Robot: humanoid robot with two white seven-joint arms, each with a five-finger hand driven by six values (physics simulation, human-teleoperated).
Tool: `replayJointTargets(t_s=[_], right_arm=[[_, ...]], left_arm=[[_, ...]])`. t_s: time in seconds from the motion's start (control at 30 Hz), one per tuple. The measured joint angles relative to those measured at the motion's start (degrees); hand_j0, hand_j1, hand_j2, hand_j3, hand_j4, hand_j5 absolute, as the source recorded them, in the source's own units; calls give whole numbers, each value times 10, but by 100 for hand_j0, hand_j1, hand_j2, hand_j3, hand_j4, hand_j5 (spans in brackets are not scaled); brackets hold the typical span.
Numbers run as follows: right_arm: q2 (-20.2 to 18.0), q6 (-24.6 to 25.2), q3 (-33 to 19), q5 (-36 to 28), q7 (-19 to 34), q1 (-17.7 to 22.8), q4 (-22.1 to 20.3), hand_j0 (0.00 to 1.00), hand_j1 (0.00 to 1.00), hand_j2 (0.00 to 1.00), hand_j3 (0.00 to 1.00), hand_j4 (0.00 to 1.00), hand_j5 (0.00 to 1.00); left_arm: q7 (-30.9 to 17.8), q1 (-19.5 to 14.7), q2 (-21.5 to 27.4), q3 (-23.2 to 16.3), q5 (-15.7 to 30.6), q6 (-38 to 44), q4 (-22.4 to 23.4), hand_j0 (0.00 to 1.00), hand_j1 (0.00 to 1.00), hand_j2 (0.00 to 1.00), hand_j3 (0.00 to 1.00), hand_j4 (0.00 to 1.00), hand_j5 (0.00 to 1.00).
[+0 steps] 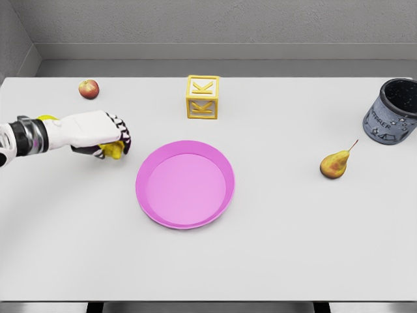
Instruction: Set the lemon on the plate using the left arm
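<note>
A: Yellow, mostly hidden. Lemon (113,150) under the left hand (98,134), left of the plate (185,184), close to its rim but apart from it.

B: Gripped, then?

A: Looks so. Fingers (121,130) curled over the top of the lemon, thumb below, fruit peeking out between them. Cannot tell whether lifted or resting on the table (273,248).

B: And the arm?

A: White, in from the left edge, stretched roughly level toward the plate. Dark band at the wrist, a small yellow patch just behind it.

B: Plate itself?

A: Pink, round, shallow rim, near the middle of the table. Nothing in it.

B: Behind the plate?

A: Yellow block (202,97) with a K on its faces, upright, well apart from the rim.

B: Far left?

A: Apple (88,89), reddish, near the back edge, beyond the hand and apart from it.

B: On the right?

A: Pear (337,163), yellow-brown, lying with its stem up and to the right, well right of the plate. Past it, a dark speckled cup (393,111) with dark lettering, upright, at the right edge.

B: Right hand?

A: Out of view.

B: Only the head view, yes?

A: Only that one.
</note>
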Motion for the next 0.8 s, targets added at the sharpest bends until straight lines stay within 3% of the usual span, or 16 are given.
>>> replayJointTargets(t_s=[0.43,0.7,0.73,0.77,0.8], right_arm=[[0,0,0,0,0,0,0,100,100,100,100,100,100],[0,0,0,0,0,0,0,100,100,100,100,100,100],[0,0,0,0,0,0,0,100,100,100,100,100,100],[0,0,0,0,0,0,0,100,100,100,100,100,100],[0,0,0,0,0,0,0,100,100,100,100,100,100]], left_arm=[[0,24,-6,-15,7,0,-131,46,46,46,46,46,46],[0,22,-40,-48,6,0,-153,49,49,49,49,49,49],[0,22,-44,-53,6,0,-153,54,54,54,54,54,54],[0,22,-48,-58,6,0,-154,82,82,82,82,82,82],[0,21,-50,-62,10,0,-155,100,100,100,100,100,100]])
